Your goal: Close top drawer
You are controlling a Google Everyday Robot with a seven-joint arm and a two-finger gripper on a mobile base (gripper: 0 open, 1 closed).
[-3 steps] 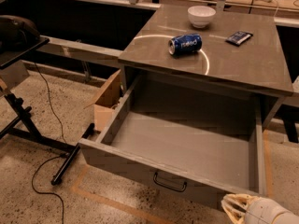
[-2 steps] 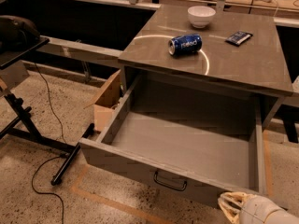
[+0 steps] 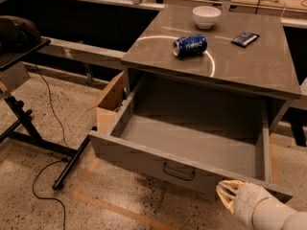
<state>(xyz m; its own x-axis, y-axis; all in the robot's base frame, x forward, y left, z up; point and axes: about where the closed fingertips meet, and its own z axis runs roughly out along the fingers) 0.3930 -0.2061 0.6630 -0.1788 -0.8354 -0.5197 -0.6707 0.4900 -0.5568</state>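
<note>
Gripper (image 3: pixel 229 194) sits low, just in front of the right end of the top drawer (image 3: pixel 129 150) front panel, against its face; pincer shut, tip seen end-on. Top drawer is pulled far out of the cabinet (image 3: pixel 249 66), inside looks empty, black loop handle (image 3: pixel 178 171) at the middle of its front, well left of the gripper. Closing has started as far as drawer position shows. Risks, my read: pushing from this far-right spot loads the drawer off-centre, so it may skew on its slides and jam partway. Gripper is level with the front, but it could slip under rather than push. A hard shove could jolt the cabinet and roll the blue can (image 3: pixel 190 45) lying on its side above the drawer. Cardboard box (image 3: pixel 111 99) stands just beside the drawer's left wall and could rub.
</note>
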